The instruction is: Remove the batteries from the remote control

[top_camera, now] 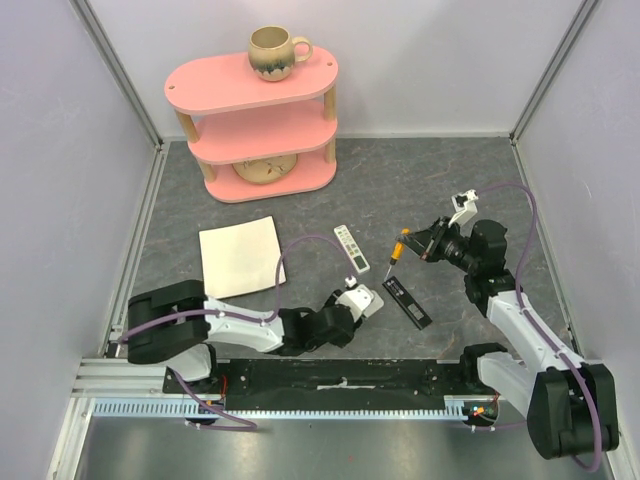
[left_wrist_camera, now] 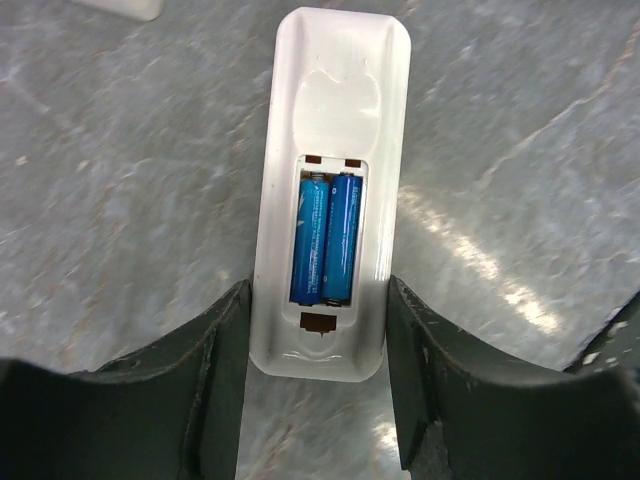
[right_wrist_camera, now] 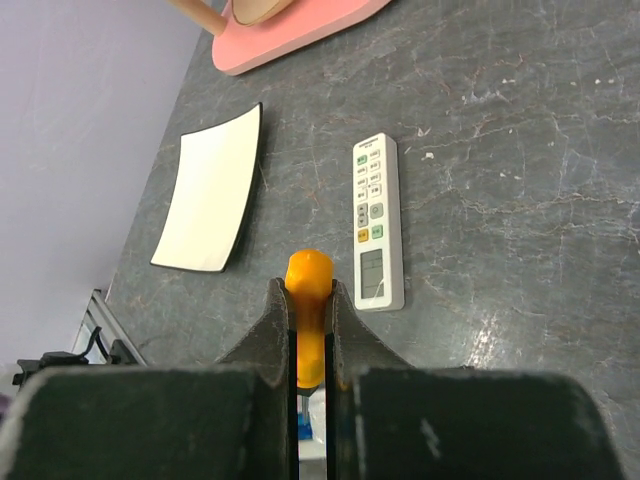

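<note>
l jaws flank remote w/ 2 blue batteries, grip unclear; r jaws pinch orange screwdriver; battery print unreadable.

pink shelf | mug on top | white sheet | black strip

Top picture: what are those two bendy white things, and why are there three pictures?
Those are two robot arms, seen from above. The other two pictures come from little cameras on their wrists. The left gripper hugs a white remote lying face down with its lid off and two blue batteries inside. The right gripper pinches an orange screwdriver. On the table there are also another remote, a black strip, a white sheet and a pink shelf with a mug.
</note>
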You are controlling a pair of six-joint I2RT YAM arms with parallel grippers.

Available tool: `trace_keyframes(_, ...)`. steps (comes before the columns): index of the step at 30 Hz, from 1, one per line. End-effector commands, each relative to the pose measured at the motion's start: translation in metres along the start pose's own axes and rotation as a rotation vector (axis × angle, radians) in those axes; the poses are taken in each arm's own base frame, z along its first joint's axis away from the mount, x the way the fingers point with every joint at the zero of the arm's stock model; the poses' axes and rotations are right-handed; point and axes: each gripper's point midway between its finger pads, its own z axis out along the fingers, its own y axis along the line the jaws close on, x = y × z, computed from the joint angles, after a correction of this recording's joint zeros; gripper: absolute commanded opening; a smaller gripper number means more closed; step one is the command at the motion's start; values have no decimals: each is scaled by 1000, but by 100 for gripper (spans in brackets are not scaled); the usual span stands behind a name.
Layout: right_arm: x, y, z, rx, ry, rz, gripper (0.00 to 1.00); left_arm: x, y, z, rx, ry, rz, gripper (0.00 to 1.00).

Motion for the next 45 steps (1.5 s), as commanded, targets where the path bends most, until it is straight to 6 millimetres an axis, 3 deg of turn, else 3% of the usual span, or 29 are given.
trace_keyframes(1,-14,13,-3,-48,-37,-67,0,-17,39,-10,-74,-50,-3,23)
trace_keyframes(9,-8,0,5,-33,-30,-81,0,-35,64,1,48,-50,28,20)
trace_keyframes(16,-11,-7,20,-41,-31,-80,0,-44,61,19,154,-31,116,20)
trace_keyframes(23,6,3,48,-70,9,-90,0,-46,55,36,223,-5,125,21)
trace_keyframes(26,10,8,54,-72,3,-82,0,-44,53,36,237,-4,136,31)
trace_keyframes(27,12,10,54,-76,2,-80,0,-45,53,35,239,-7,138,44)
trace_keyframes(29,14,12,56,-82,2,-78,0,-40,52,33,242,6,132,55)
trace_keyframes(30,14,13,56,-85,3,-80,0,-41,52,31,245,3,124,66)
trace_keyframes(34,17,13,52,-80,-1,-80,0,-33,49,23,265,4,103,83)
trace_keyframes(40,15,16,48,-82,-16,-84,0,-16,45,17,297,7,80,82)
trace_keyframes(45,14,18,45,-72,-22,-105,0,-5,38,20,325,35,37,66)
